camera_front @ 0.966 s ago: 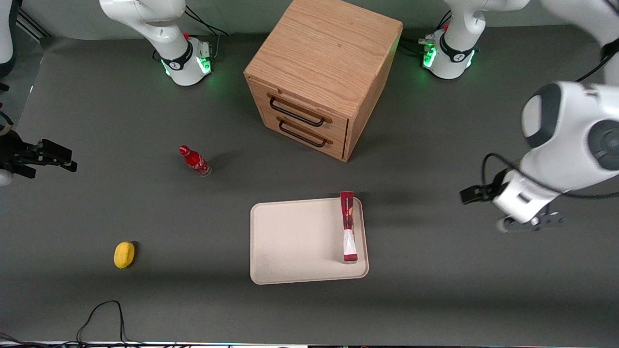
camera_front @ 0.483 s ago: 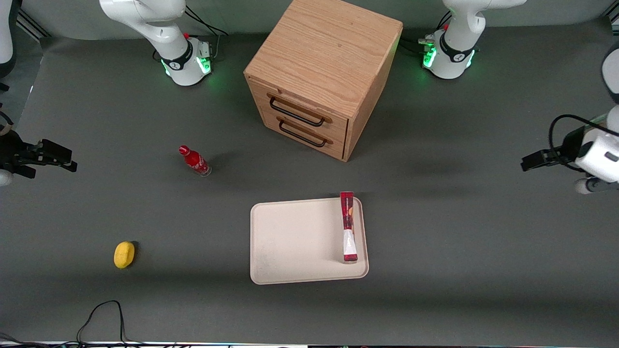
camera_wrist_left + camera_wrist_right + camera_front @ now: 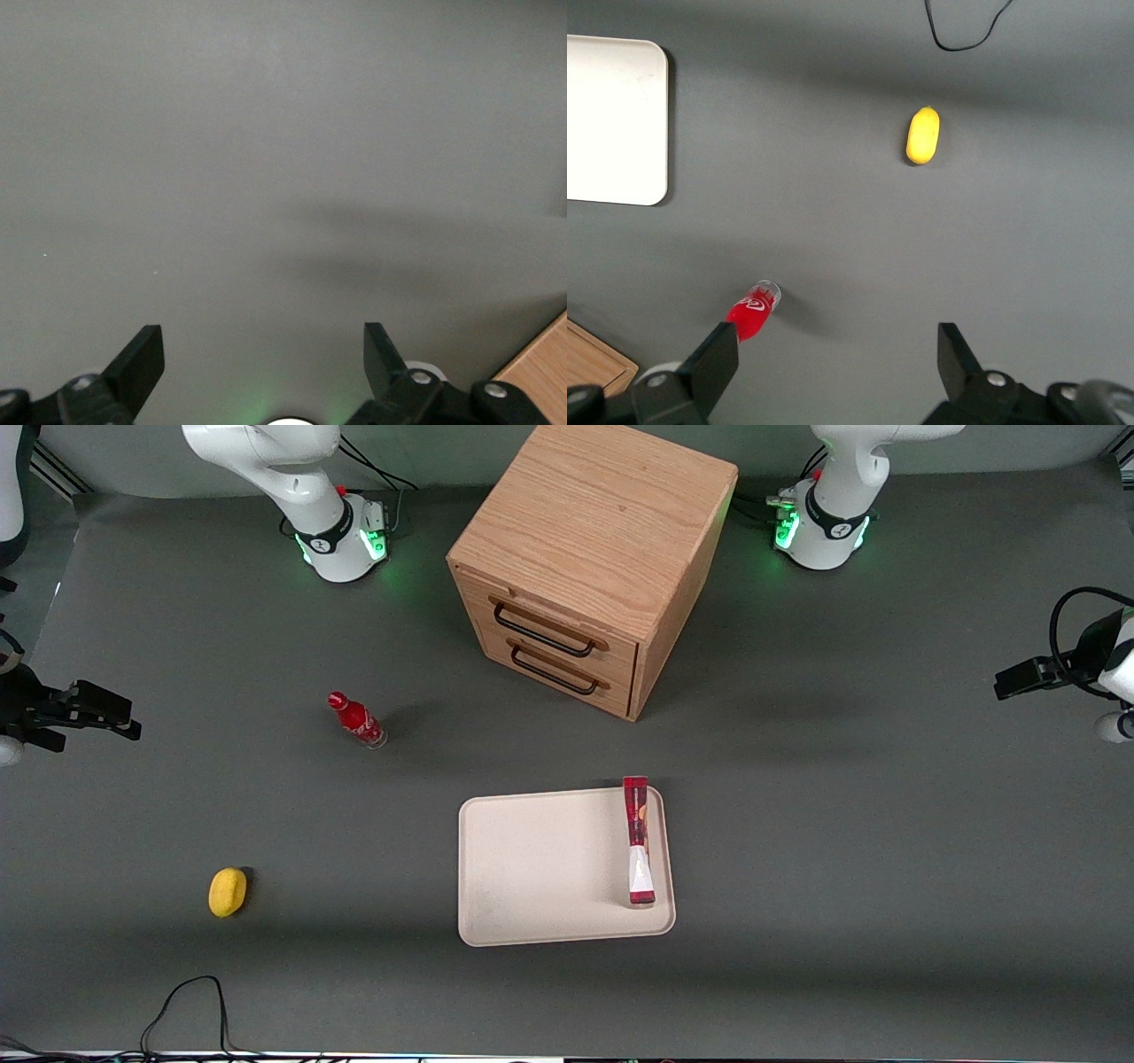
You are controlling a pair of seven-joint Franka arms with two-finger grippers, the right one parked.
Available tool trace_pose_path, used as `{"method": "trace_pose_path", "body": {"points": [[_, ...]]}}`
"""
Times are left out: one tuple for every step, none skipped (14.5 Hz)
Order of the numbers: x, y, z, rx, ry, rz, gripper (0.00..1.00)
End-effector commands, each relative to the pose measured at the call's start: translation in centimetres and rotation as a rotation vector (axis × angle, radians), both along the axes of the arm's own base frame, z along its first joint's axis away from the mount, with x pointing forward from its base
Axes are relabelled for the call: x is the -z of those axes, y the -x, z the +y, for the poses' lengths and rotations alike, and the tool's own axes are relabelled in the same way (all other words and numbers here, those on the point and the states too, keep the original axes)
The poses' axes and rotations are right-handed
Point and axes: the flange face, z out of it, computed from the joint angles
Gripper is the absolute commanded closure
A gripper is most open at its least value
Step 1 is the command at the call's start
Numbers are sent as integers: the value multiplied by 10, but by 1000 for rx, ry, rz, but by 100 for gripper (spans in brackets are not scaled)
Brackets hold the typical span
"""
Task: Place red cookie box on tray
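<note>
red cookie box (image 3: pixel 637 841): flat on tray (image 3: pixel 540 868) | along working-arm rim

My claw (image 3: pixel 263 359) is near the front view's edge at the working arm's end of the bench, well apart from the tray (image 3: pixel 540 868), and I also get its fingers (image 3: pixel 142 359) from the wrist camera: spread wide, nothing between them, their bases cropped. The tray is cropped in the right wrist view. The red cookie box (image 3: pixel 637 840) print is too small for me to read. The wooden cabinet (image 3: pixel 592 558) loses its top edge to the frame.
</note>
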Motion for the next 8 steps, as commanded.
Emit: {"method": "trace_pose_path", "body": {"points": [[-17, 2, -3, 5, 20, -3, 0], [-17, 2, -2, 0, 41, -6, 0], [-17, 1, 2, -10, 52, -10, 0], [-20, 0, 0, -9, 73, -20, 0], [-25, -1, -5, -1, 90, -30, 0], [-29, -1, -9, 6, 90, -33, 0], [-28, -1, -14, 17, 83, -27, 0], [-28, -1, -16, 20, 81, -26, 0]]}}
